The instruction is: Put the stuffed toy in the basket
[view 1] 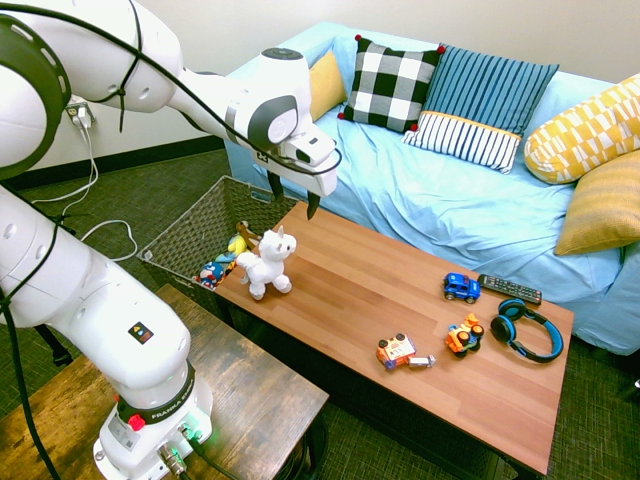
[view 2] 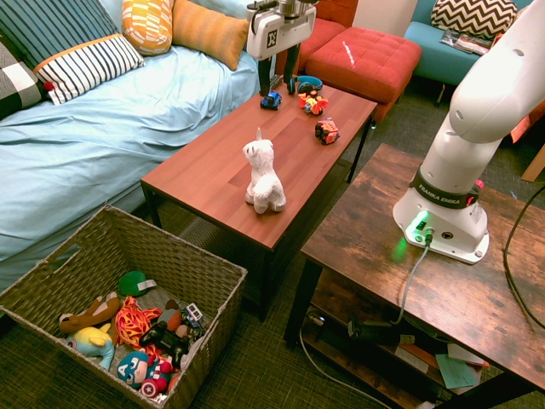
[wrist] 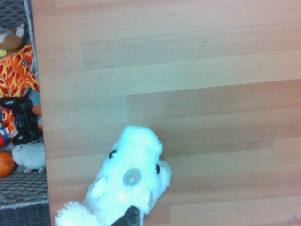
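Released claw (view 1: 293, 195) hangs above the stuffed toy (view 1: 267, 263) standing upright on the table (view 1: 400, 340) beside the basket (view 2: 51, 281)

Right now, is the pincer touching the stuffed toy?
Apart. The first exterior view shows the pincer, open, above the stuffed toy with clear space between; the toy stands upright on the coffee table.

Bright, even indoor light in all views, no harsh shadows. Both exterior views sharp, with wide-angle bending at the edges. Soft sheen on the counter (view 1: 400, 300); small glare streak on the red ottoman (view 2: 362, 55). Faint shadow under the stuffed toy (view 2: 264, 177). Wrist view soft, washed out; toy's white fur nearly overexposed, basket (wrist: 19, 197) edge blurred.
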### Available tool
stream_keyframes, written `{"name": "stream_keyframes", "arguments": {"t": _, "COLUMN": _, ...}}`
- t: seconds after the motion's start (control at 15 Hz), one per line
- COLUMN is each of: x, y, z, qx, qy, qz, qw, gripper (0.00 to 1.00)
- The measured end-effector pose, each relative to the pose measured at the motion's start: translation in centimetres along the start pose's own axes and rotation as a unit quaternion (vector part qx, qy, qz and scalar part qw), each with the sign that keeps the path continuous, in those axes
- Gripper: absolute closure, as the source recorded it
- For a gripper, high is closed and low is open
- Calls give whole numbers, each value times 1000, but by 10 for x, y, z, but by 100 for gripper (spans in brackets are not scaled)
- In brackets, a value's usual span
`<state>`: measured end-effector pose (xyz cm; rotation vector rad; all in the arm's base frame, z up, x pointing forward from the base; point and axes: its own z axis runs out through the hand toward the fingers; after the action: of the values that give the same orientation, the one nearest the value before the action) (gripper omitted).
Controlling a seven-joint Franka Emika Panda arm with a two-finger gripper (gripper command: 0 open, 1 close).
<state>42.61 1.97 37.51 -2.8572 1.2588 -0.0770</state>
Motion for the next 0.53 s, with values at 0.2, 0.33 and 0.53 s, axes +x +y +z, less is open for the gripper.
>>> {"name": "stream_keyframes", "arguments": {"t": 0.2, "x": 0, "y": -5, "z": 3, "qx": -2, "qy": -1, "qz": 6, "qw": 1000, "gripper": 0}}
{"name": "stream_keyframes", "arguments": {"t": 0.33, "x": -6, "y": -21, "z": 14, "qx": 0, "qy": 2, "qz": 26, "qw": 1000, "gripper": 0}}
{"name": "stream_keyframes", "arguments": {"t": 0.53, "x": -23, "y": -43, "z": 52, "qx": -10, "qy": -9, "qz": 73, "qw": 997, "gripper": 0}}
